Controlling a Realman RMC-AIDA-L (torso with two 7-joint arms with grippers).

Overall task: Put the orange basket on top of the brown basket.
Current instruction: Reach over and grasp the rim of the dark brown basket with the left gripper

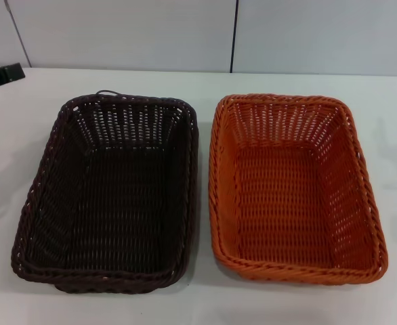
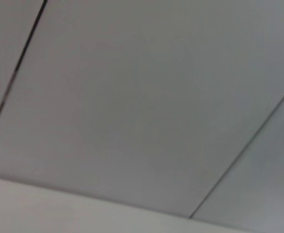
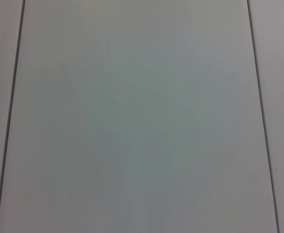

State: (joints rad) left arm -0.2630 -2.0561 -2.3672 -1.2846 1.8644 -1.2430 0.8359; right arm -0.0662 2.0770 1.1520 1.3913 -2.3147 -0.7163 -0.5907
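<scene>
The orange basket [image 1: 293,186] sits on the white table at the right in the head view, empty, with its braided rim up. The brown basket [image 1: 110,193] sits beside it at the left, empty, their near long sides almost touching. Only the left gripper shows in the head view. The left wrist view and the right wrist view show only grey wall panels with dark seams, no fingers and no basket.
The white table [image 1: 205,308] runs to a grey panelled wall [image 1: 131,34] at the back. The left gripper's black fingers are above the table at the head view's far left edge.
</scene>
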